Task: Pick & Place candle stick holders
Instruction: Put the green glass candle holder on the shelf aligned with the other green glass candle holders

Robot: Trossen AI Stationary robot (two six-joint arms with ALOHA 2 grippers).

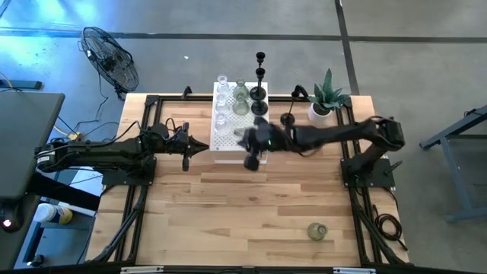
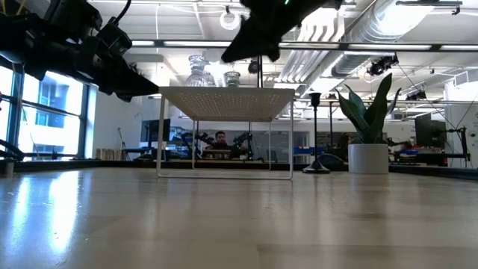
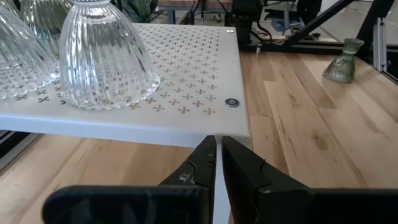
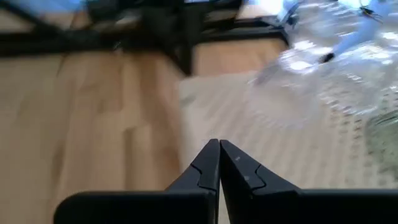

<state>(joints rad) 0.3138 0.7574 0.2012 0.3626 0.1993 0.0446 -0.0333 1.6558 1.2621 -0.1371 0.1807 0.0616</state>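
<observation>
White perforated metal is our landmark: the white perforated box stands toward the far middle of the wooden table. From the high view we see clear glass holders and a greenish glass holder on its top, and black stemmed holders at its far right corner, with another black holder on the table between the box and the potted plant. One more greenish holder stands alone, well apart from the box, near the table's front right edge. We find the left gripper just beside the box's left side, and the right gripper over the box's near right corner.

In the low view we see the box as a raised white shelf with glass holders on it; a black holder and the plant stand to its right. Both arms hang dark above it.

From the left wrist we look past the left gripper's fingers, pressed together on nothing, at the box's edge, where a ribbed clear glass holder sits close; the lone greenish holder shows far beyond the box.

From the right wrist, the right gripper is likewise closed and empty above the box top, with blurred glass holders beyond.
</observation>
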